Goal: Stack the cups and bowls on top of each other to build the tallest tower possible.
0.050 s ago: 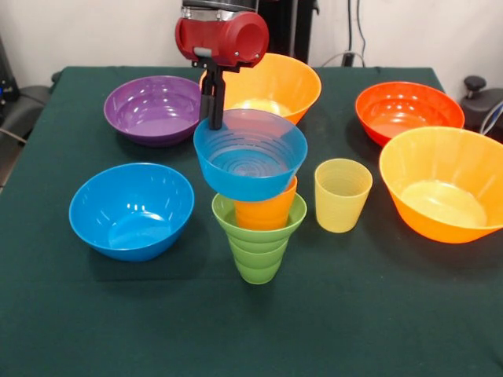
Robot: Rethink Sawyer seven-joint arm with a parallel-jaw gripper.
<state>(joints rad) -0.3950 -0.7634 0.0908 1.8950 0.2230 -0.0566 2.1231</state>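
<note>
The tower [259, 216] stands a little below the middle of the frame on the green table [377, 314]. Its lowest piece is the green cup [258, 247]; the orange cup [267, 210] sits inside it, and the small blue bowl [250, 155] rests on top, a bit tilted. The gripper [213, 118] comes down from the top of the frame and its black fingers are closed on the far rim of this bowl. The yellow cup [342, 195] stands just right of the tower. A medium blue bowl [131, 210] is at left, a purple bowl [153, 109] at upper left. A big orange bowl [287, 82] is behind the tower, another orange bowl [444, 184] at right, and a red-orange bowl [407, 111] at upper right.
</note>
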